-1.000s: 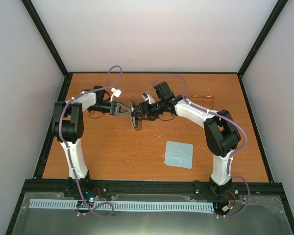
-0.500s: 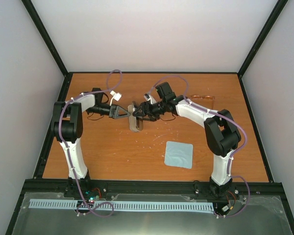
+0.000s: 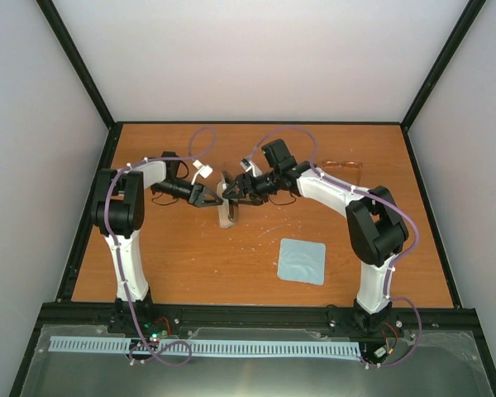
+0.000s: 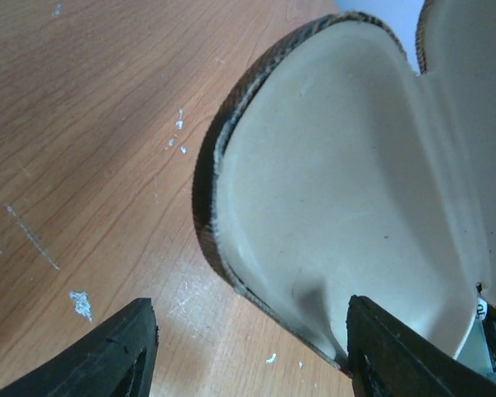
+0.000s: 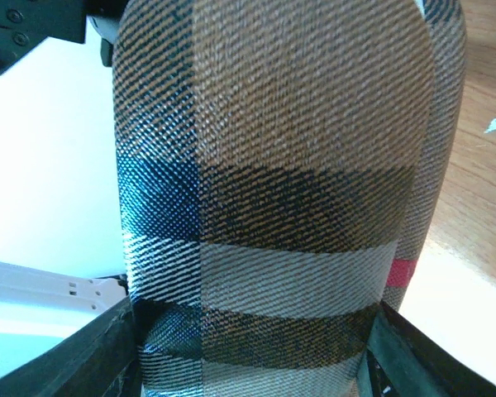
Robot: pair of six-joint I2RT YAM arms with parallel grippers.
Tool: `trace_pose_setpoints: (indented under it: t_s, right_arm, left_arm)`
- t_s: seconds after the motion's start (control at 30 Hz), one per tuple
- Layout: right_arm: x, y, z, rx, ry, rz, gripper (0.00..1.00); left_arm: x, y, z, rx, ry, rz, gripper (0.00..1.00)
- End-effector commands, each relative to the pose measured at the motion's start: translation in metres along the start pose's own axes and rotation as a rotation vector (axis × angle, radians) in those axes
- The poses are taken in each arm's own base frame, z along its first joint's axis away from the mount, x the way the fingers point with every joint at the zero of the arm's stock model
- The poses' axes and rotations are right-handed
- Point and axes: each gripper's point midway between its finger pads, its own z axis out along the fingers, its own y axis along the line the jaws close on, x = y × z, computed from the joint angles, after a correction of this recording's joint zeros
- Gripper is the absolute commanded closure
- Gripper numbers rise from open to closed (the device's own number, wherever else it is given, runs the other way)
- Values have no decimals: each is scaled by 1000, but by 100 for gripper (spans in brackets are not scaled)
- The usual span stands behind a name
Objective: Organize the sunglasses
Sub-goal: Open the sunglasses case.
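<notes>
brown case (image 3: 226, 217) (lid open) clamped in right hand (image 3: 231, 192).

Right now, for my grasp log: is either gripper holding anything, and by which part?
The right gripper holds the open case across its plaid shell; the left gripper is open, holding nothing.
</notes>
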Motion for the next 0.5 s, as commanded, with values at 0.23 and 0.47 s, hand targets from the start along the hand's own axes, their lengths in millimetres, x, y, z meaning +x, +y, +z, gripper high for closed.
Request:
trace_pose_setpoints:
  t_s: [0.23, 0.47]
  right_arm:
    - [10, -19, -3, 32, 104, -59, 97]
    - [17, -63, 10, 95, 181, 20, 97]
  left_arm:
    - [-21, 24, -12, -172, 26, 115, 35]
    - [-47, 33, -24, -246, 9, 152, 32]
